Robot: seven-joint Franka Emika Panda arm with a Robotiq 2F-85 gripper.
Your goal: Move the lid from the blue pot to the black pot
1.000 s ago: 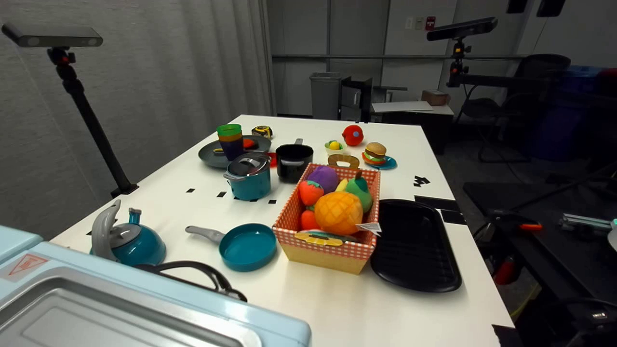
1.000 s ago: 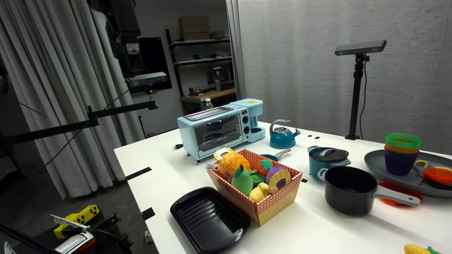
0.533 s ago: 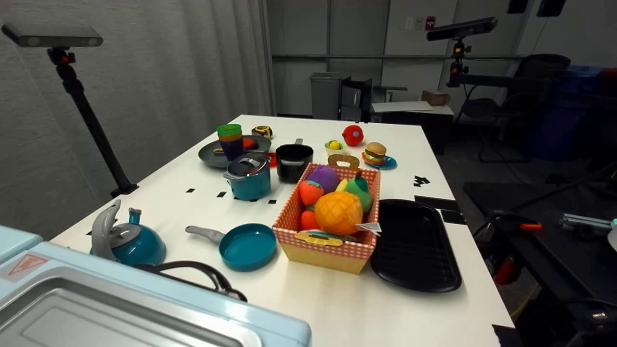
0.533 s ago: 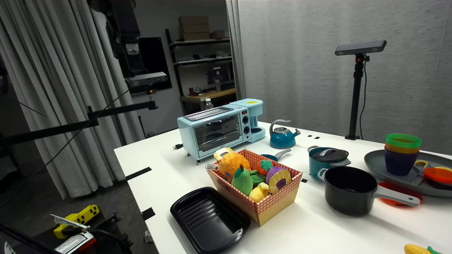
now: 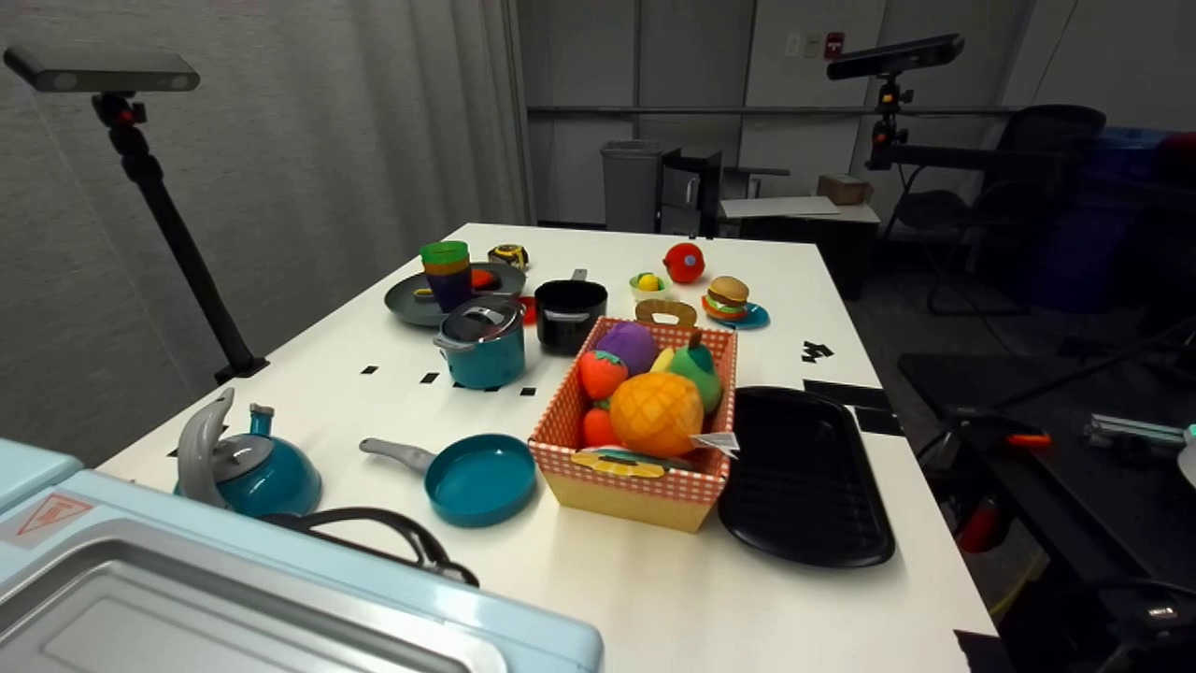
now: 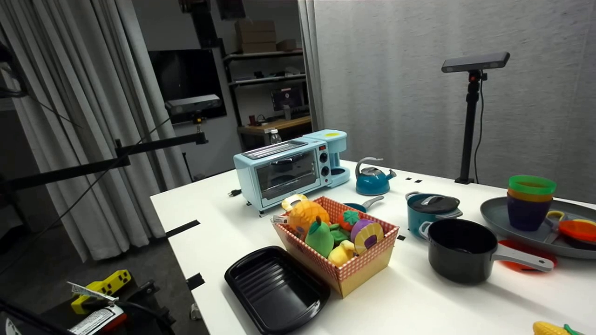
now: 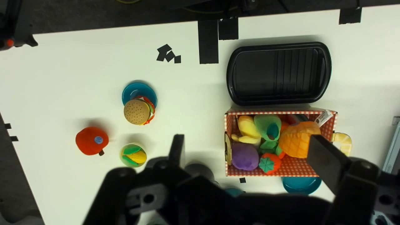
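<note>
In an exterior view, behind and left of the basket, the round lid lies level on the blue pot, grip up. The black pot, just behind the basket, points its long handle away from it. The basket holds toy fruit; the black tray lies right of it. The tool has its fingers apart; its tips have left that exterior view's top edge.

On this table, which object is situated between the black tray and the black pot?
The fruit basket stands between the black tray and the black pot; this shows in both exterior views.
</note>
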